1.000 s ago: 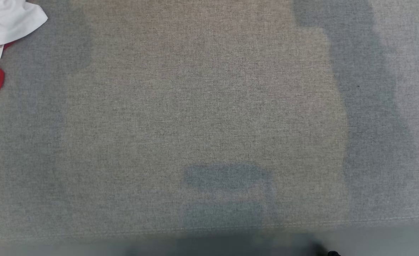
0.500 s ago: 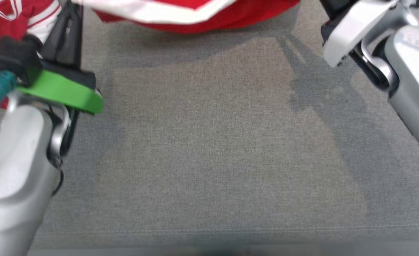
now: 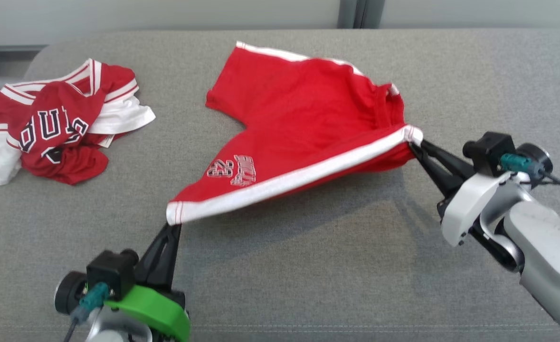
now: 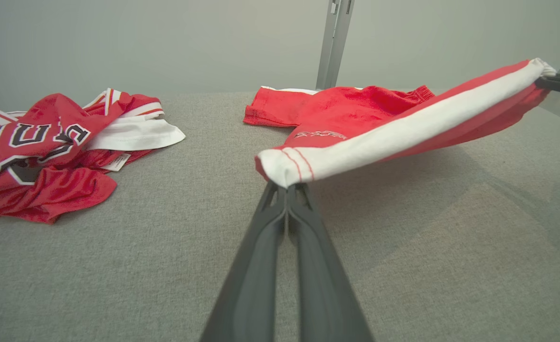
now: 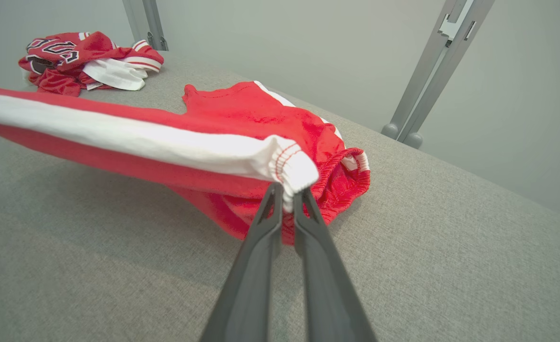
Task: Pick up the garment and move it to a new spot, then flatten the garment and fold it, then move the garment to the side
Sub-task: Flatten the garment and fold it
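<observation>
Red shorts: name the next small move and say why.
Probably lower both together, keeping tension. The left end effector and right end effector pinch opposite ends of the shorts along the white stripe, held taut above the grey cushion while the far leg rests there.

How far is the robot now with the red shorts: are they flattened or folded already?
Done: the pick-up; the left gripper and right gripper are each shut on one end of the white stripe on the red shorts. In hand: the stripe is held taut and lifted, the far part lies on the grey surface. Left: flattening, folding, moving aside.
</observation>
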You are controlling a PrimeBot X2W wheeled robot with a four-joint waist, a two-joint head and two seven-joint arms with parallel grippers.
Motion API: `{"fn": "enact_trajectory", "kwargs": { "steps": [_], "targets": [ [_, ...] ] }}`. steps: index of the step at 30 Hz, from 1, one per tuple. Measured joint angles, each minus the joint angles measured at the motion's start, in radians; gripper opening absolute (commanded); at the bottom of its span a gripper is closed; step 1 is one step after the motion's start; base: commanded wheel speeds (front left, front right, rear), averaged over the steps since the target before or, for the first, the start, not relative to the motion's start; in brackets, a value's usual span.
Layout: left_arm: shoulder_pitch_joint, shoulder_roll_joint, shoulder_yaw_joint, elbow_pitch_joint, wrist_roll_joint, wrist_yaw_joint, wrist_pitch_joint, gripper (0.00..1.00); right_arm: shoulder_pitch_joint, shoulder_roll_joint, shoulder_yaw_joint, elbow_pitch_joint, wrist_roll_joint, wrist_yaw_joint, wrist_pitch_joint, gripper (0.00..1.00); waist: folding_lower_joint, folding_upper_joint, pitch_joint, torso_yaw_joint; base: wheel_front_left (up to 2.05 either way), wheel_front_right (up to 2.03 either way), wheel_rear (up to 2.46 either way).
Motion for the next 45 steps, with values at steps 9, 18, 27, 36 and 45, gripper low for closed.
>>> {"fn": "enact_trajectory", "kwargs": {
  "steps": [9, 18, 27, 36, 45],
  "targets": [
    [0.205, 0.069, -0.040, -0.130, 0.013, 0.086, 0.036, 0.00, 0.174, -0.013, 0.009, -0.049, -0.025, 0.000, 0.047, 0.00, 0.0000, 0.0000, -0.127, -0.001, 0.00, 0.00, 0.00],
    [0.298, 0.119, -0.062, -0.232, 0.028, 0.135, 0.076, 0.00, 0.349, -0.058, -0.061, -0.201, -0.012, 0.000, 0.138, 0.00, 0.0000, 0.0000, -0.180, -0.012, 0.00, 0.00, 0.00],
    [0.031, 0.129, -0.067, -0.142, 0.084, 0.042, 0.162, 0.00, 0.360, 0.026, -0.199, -0.309, 0.012, 0.000, 0.179, 0.00, 0.0000, 0.0000, -0.108, -0.027, 0.00, 0.00, 0.00],
    [-0.373, 0.009, -0.038, 0.156, 0.136, -0.020, 0.168, 0.00, 0.185, 0.127, -0.236, -0.263, 0.029, 0.000, 0.228, 0.00, 0.0000, 0.0000, 0.040, -0.044, 0.00, 0.00, 0.00],
    [-0.608, -0.060, -0.054, 0.421, 0.181, -0.046, 0.193, 0.00, 0.070, 0.222, -0.264, -0.182, 0.040, -0.001, 0.266, 0.00, 0.0001, 0.0000, 0.179, -0.077, 0.00, 0.00, 0.00]
  ]
}}
